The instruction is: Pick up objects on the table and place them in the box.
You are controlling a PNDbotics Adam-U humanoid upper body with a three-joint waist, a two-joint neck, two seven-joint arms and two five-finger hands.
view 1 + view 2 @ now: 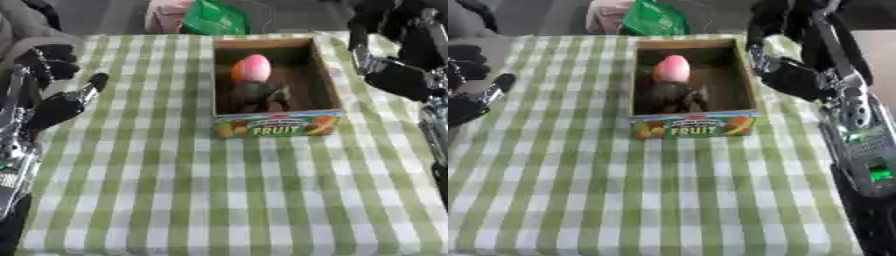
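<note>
Box (273, 122) sits at the far middle of the table (219, 200), already holding a pink fruit (253, 68) and a dark thing (256, 95). Right robot hand (785, 75), beside the box, holds nothing; whether its fingers curl I cannot tell. Left robot hand (66, 102), well left of the box, is relaxed and empty. Withdraw clear of the box wall.

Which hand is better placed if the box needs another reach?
Right, probably. The right hand hangs just beside the box's right wall, while the left hand sits out at the tablecloth's left edge. The box already holds a pink fruit and something dark.
</note>
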